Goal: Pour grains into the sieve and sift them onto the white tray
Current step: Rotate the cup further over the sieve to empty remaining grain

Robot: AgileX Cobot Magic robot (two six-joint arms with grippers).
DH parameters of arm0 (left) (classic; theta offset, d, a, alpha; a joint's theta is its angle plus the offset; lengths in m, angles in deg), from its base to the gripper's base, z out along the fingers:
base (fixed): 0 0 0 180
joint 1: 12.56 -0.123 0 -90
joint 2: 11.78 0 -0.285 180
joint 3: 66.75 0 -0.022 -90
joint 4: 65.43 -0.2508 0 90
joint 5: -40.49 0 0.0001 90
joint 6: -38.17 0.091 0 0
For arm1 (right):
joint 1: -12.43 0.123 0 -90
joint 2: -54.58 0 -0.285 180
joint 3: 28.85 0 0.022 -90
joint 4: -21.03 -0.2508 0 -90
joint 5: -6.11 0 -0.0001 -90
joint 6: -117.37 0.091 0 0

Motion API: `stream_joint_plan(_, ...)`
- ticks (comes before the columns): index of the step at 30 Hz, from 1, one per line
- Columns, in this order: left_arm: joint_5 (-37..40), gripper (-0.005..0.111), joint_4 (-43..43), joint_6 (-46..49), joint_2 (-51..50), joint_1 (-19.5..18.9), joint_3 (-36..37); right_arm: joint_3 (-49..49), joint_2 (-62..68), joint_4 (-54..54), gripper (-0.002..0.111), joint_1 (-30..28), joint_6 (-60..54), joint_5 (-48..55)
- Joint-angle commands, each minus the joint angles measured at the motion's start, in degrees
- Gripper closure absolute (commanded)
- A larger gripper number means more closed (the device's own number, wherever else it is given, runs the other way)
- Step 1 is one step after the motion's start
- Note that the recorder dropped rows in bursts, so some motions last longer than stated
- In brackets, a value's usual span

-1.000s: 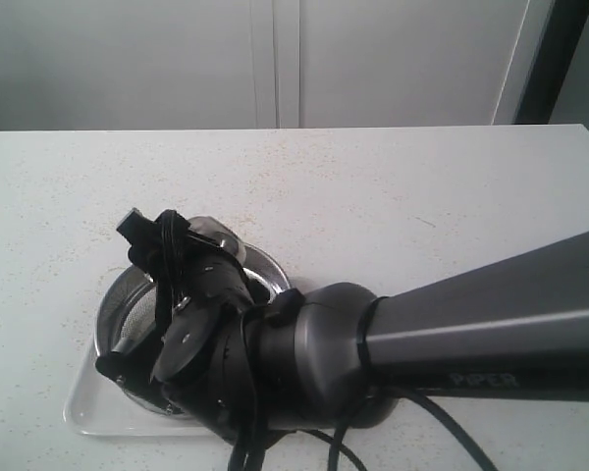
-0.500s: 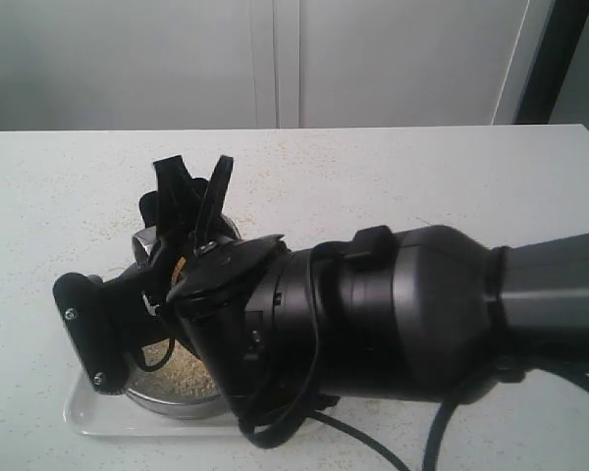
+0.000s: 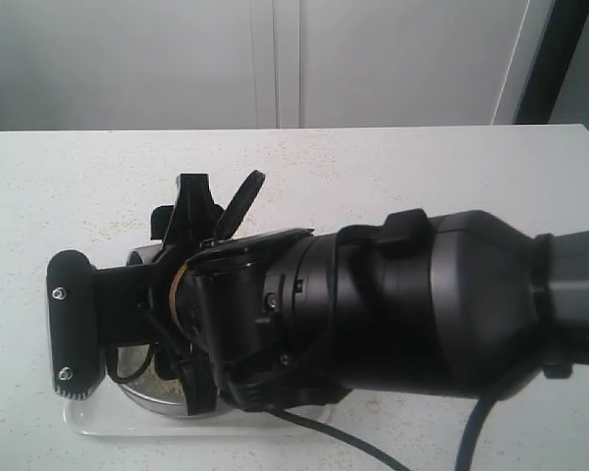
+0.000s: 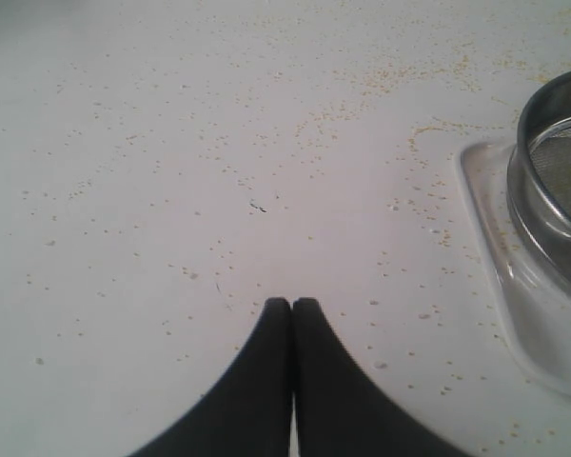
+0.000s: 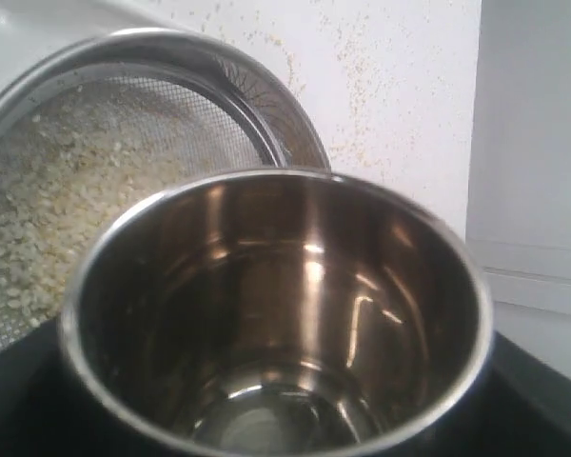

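- Right wrist view only: right gripper [image 5: 285, 414] spread wide, clasping an empty steel cup [image 5: 295, 286]; upper left, grains [image 5: 67, 190] lie in the sieve [image 5: 262, 90].
- Left wrist view: left gripper [image 4: 291, 309] pinched shut, empty; sieve sits on the white tray [image 4: 500, 286], right edge.
- Grain-speckled white table [image 4: 171, 143]; pale cabinet doors [image 3: 177, 59] behind.

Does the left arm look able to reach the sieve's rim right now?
Probably yes: only grain-speckled table lies between the left gripper and the sieve on the white tray. Its jaws are shut and would need opening to grip.
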Motion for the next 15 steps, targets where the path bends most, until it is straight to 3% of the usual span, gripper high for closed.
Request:
stream_joint_plan(1,0.0,0.107,0.5,-0.5,0.2,-0.1,0.3,-0.1,-0.8,-3.0,0.108,-1.9,0.4,-2.6)
stream_joint_plan(15,0.0,0.107,0.5,-0.5,0.2,-0.1,0.3,-0.2,-4.6,-16.3,0.108,-9.0,0.3,-11.4)
